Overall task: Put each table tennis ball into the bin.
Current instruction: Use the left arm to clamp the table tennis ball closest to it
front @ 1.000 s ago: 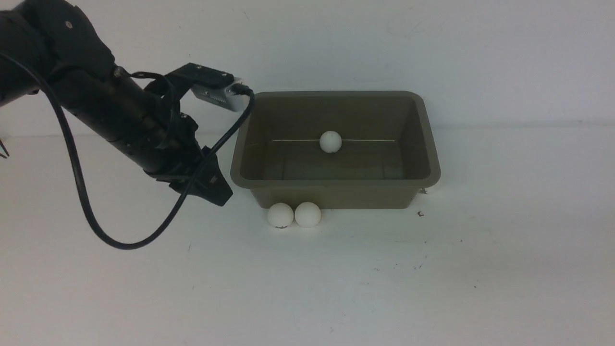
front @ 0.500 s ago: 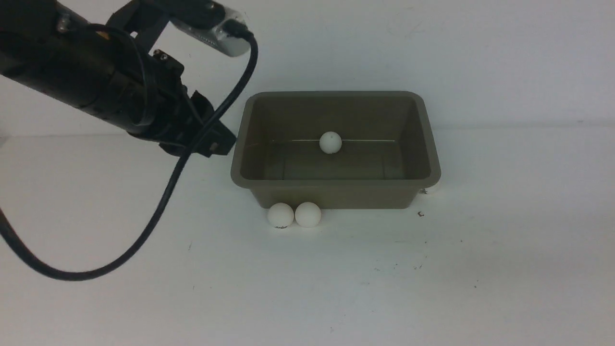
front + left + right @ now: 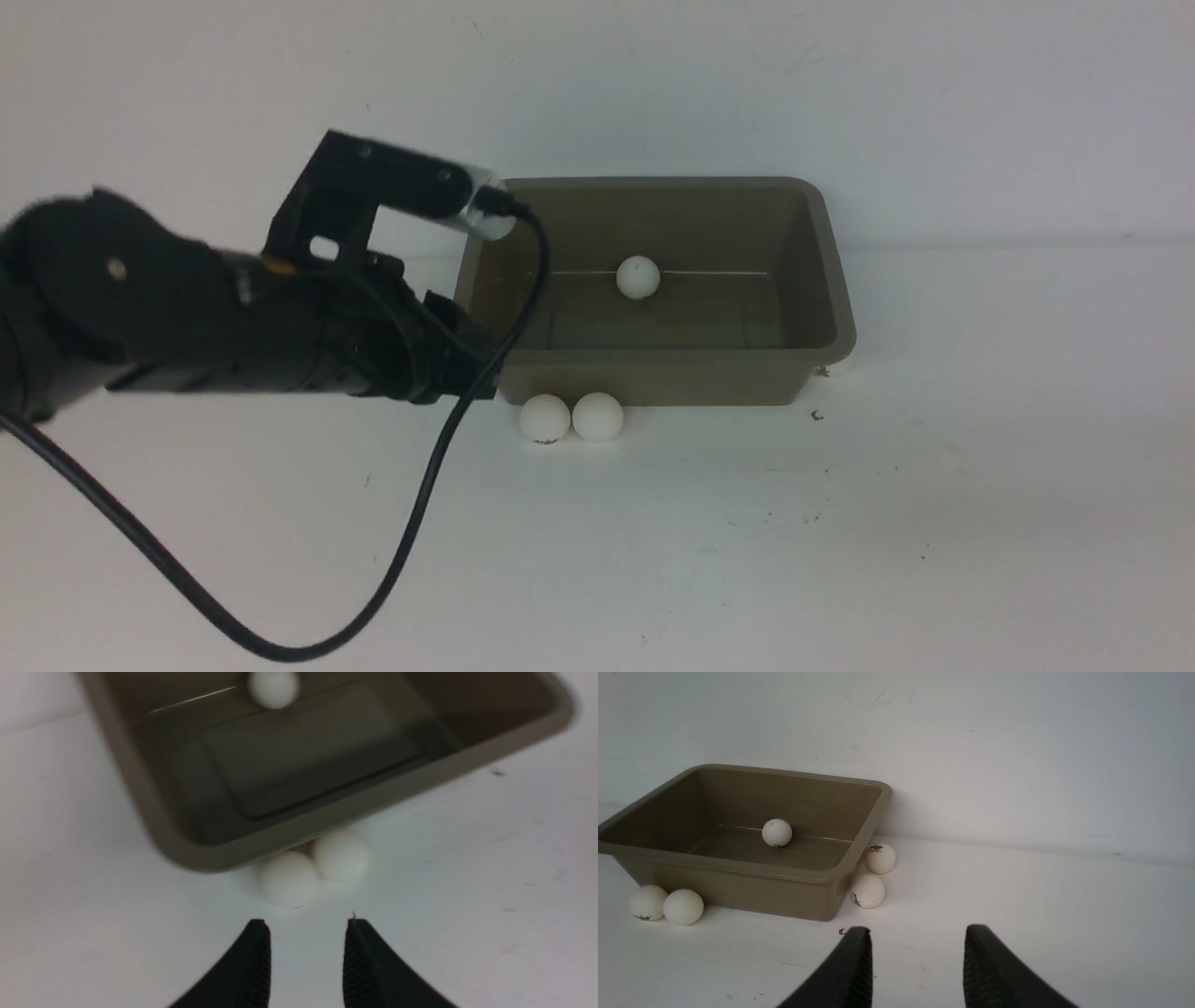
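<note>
Grey-brown bin point(image 3: 653, 383) holds first ball point(image 3: 639, 277); second ball point(image 3: 545, 417), third ball point(image 3: 597, 416) outside, apparently touching its front. Left jaws, right jaws: apart, empty.

One ball point(image 3: 776, 832) sits inside the bin point(image 3: 738, 893), four more balls point(image 3: 683, 906) just outside.

I work at a robot test bench of the laboratory type. Evidence: a plain white table point(image 3: 840, 560) marked with small dark scuffs, backed by a bare white wall point(image 3: 840, 93). My black left arm point(image 3: 187, 317) carries a bracket-mounted camera point(image 3: 471, 213) and a loose black cable point(image 3: 422, 504). A grey-brown bin point(image 3: 653, 378) and white table tennis balls point(image 3: 544, 417) sit on the table.
</note>
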Controlling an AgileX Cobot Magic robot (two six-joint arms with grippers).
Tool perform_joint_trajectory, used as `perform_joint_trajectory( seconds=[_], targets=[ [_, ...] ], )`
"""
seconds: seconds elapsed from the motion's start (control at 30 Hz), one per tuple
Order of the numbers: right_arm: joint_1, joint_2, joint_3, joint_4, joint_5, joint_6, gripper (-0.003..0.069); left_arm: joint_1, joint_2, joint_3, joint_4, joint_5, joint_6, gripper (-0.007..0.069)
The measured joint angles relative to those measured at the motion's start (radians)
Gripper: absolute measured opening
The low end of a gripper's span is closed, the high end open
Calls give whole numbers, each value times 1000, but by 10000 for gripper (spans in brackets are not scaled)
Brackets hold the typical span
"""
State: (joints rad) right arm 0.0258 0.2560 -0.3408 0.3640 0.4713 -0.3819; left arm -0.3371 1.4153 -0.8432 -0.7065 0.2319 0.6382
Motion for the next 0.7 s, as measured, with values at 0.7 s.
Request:
perform_joint_trajectory(
  seconds=[0.7],
  targets=[
    [0, 0, 0, 0, -1, -4, 262, -3, 250, 62, -69, -107, 76, 492]
  ],
)
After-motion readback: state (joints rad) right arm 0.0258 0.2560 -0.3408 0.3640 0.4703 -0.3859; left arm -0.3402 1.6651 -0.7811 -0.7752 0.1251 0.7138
